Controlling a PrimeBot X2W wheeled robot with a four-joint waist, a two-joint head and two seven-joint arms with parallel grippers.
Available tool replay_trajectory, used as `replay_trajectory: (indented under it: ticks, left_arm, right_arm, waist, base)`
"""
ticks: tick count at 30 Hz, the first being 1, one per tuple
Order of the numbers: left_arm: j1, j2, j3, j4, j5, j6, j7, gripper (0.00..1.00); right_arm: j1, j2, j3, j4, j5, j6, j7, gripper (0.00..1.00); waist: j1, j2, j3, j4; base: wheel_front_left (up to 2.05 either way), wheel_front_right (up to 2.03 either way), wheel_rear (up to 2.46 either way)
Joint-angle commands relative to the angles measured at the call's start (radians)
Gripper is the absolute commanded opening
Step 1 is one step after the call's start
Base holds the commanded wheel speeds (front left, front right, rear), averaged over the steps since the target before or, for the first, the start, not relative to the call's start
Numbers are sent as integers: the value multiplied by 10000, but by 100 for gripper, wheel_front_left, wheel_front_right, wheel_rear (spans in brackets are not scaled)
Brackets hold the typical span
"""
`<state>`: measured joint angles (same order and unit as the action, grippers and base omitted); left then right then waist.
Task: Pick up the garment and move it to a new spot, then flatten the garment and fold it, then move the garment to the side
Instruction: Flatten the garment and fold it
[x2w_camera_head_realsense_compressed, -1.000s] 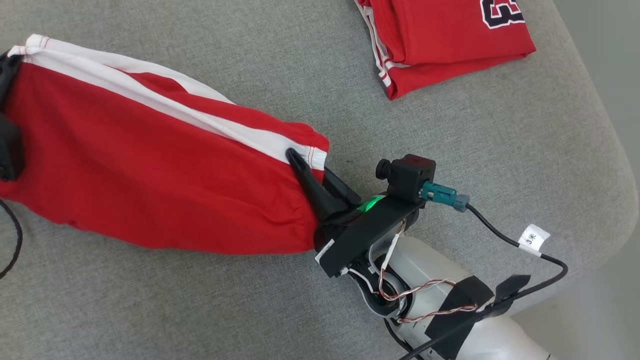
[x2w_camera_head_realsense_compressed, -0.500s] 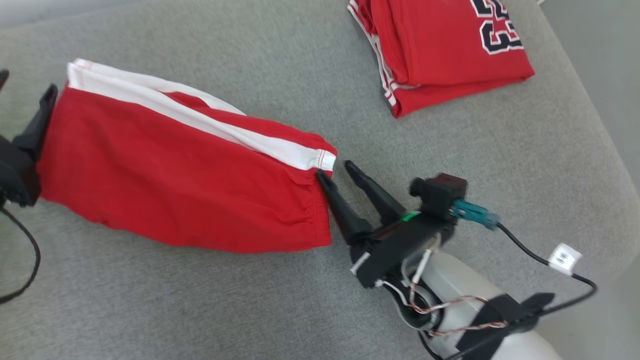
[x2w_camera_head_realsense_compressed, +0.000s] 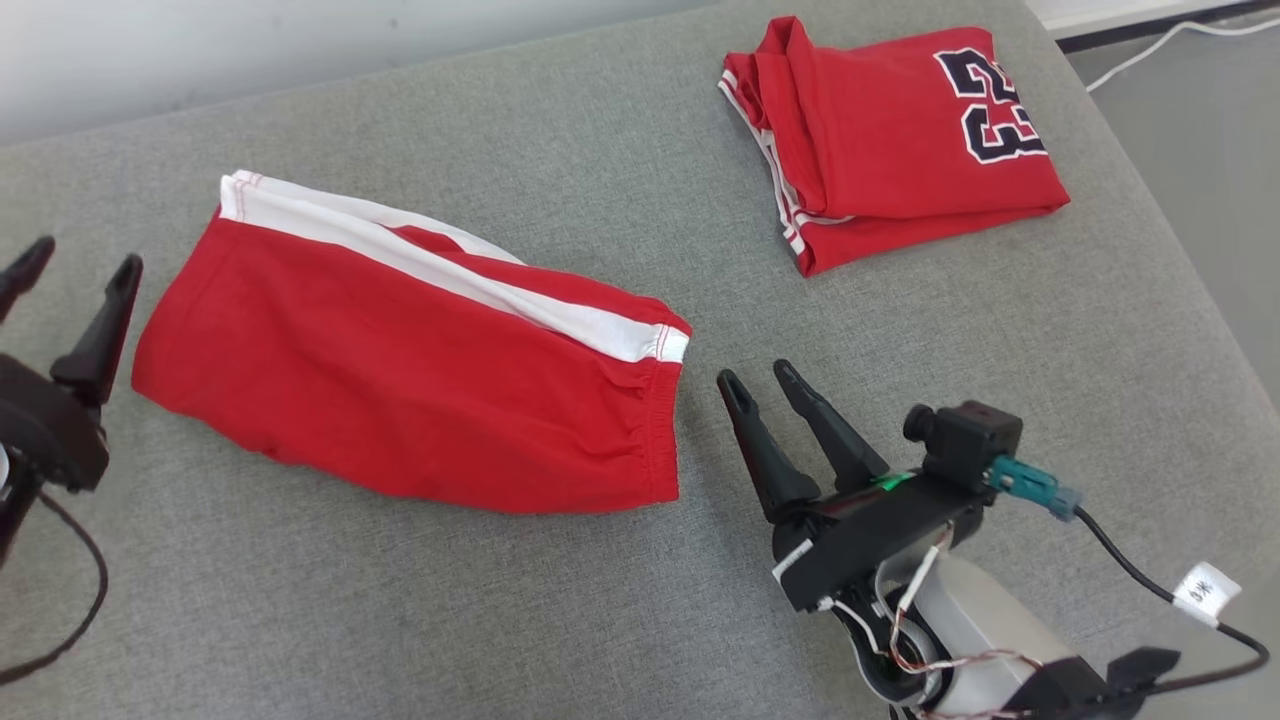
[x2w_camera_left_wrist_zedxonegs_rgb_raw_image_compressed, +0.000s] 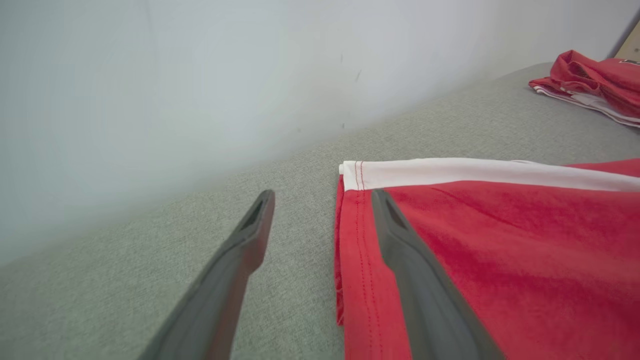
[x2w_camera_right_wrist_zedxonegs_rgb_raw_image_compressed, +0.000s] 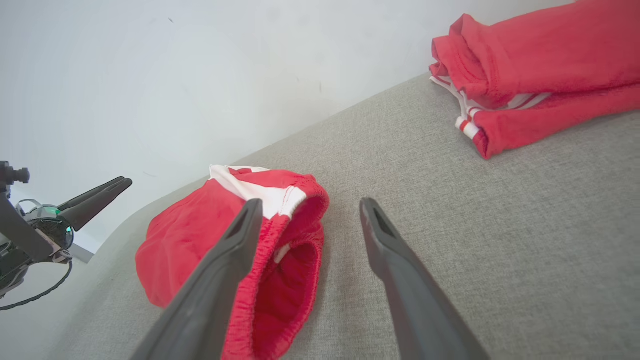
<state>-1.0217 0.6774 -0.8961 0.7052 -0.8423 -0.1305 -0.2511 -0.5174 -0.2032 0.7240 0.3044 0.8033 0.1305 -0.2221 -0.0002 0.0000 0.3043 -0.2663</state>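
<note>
Now that both claws have let go of its ends, the red shorts (x2w_camera_head_realsense_compressed: 420, 390) lie flat on the grey surface (x2w_camera_head_realsense_compressed: 600, 620), left of centre, approx midway btwn near & far edges. At the hem end the left claw (x2w_camera_head_realsense_compressed: 85, 255) stands wide open, at the waistband end the right claw (x2w_camera_head_realsense_compressed: 757, 374) likewise, neither touching cloth. W/ a folded jersey (x2w_camera_head_realsense_compressed: 900, 150) by the far right corner, the fold looks unfinished; folding it further, then moving it aside, remains.
</note>
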Motion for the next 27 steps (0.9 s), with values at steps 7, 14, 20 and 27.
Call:
replay_trajectory:
  ticks: [7,14,20,27]
  left_arm:
    - [641,387,-383,-511,-680,6,451,100]
    - [729,491,-657,-472,-897,6,935,100]
    - [850,496,-1001,-433,-1529,6,1891,100]
    - [744,521,-1328,-605,-1923,4,2564,15]
  right_arm:
    - [786,304,-671,-748,-687,4,449,100]
    - [968,530,-878,-1009,-978,4,617,100]
    - [1018,646,-986,-1089,-1098,4,686,100]
    - [1062,730,-994,-1096,-1172,4,693,100]
  waist:
    - [2,0,66,-176]
    - [2,0,227,-427]
    - [2,0,312,-617]
    - [2,0,324,-673]
  base:
    - [0,0,0]
    - [0,0,0]
    - [0,0,0]
    - [0,0,0]
